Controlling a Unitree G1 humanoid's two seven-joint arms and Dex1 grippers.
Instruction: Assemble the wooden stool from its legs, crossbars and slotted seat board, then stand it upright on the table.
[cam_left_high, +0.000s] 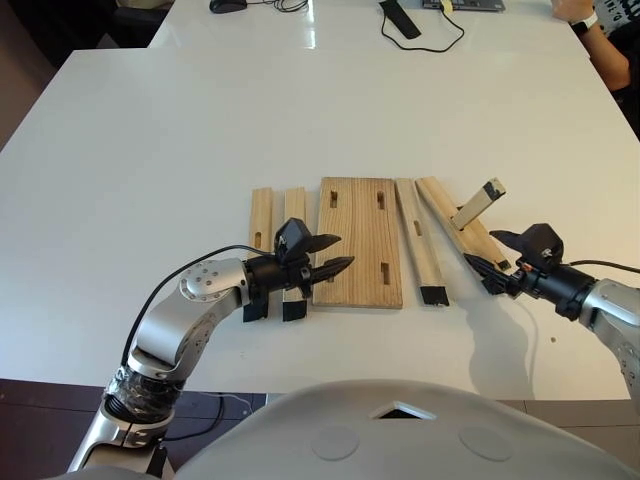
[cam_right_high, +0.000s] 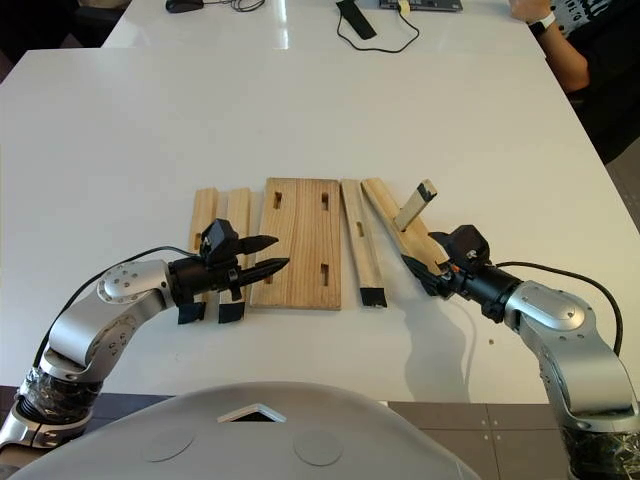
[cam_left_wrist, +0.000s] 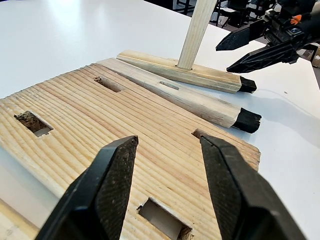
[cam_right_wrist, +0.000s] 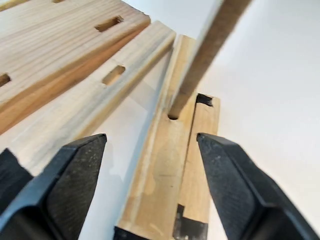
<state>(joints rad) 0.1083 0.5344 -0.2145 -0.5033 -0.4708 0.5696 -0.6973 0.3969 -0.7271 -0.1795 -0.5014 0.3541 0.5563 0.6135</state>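
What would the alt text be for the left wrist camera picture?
The left gripper, open, hovers over the slotted seat board. Beyond lie two black-tipped legs, one with a crossbar standing in it, near the open right gripper.

Light: bright, even, coming from overhead.
Glare: you get a white sheen on the far end of the table (cam_left_high: 300, 35).
Shadows: soft, pale grey, beneath the right arm (cam_left_high: 605, 300) and beside the wooden leg (cam_left_wrist: 200, 100).
Right wrist view: the tabletop washes out to plain white.
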